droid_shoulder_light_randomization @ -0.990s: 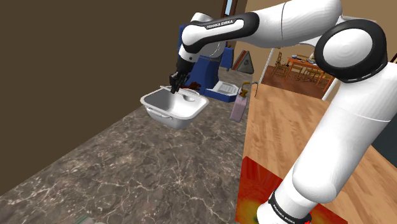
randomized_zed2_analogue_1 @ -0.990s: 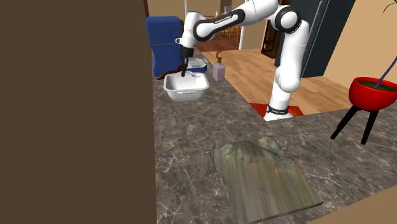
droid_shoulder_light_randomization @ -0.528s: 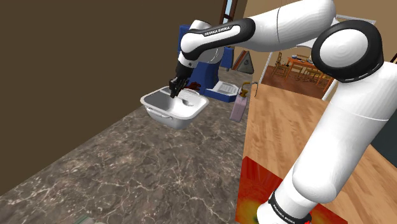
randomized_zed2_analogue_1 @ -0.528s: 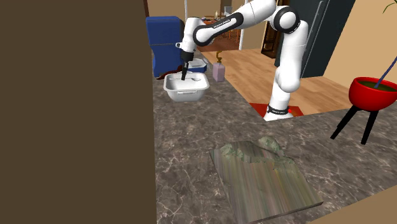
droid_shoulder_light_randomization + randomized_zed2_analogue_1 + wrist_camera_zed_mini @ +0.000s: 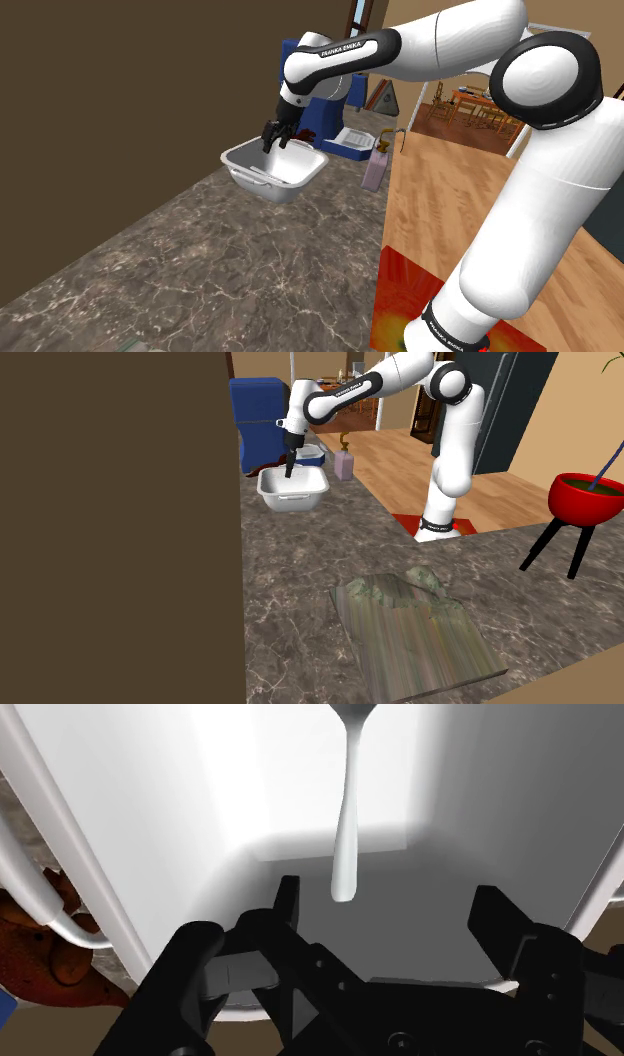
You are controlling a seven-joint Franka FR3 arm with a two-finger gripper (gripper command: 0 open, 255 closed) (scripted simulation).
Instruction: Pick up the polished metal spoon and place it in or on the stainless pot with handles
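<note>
Just ahead of the gripper (image 5: 390, 894), jaws apart and touching nothing, the white spoon (image 5: 347, 824) lies loose inside the white two-handled pot (image 5: 240, 784), handle end toward the fingers. Versus half a second ago, we note the hand has hardly moved. Forearm (image 5: 345, 45) reads "FRANKA EMIKA". Blue unit (image 5: 255, 422) stands behind the pot.

White spoon (image 5: 346, 824) lying free, inside white pot (image 5: 264, 184)
</note>
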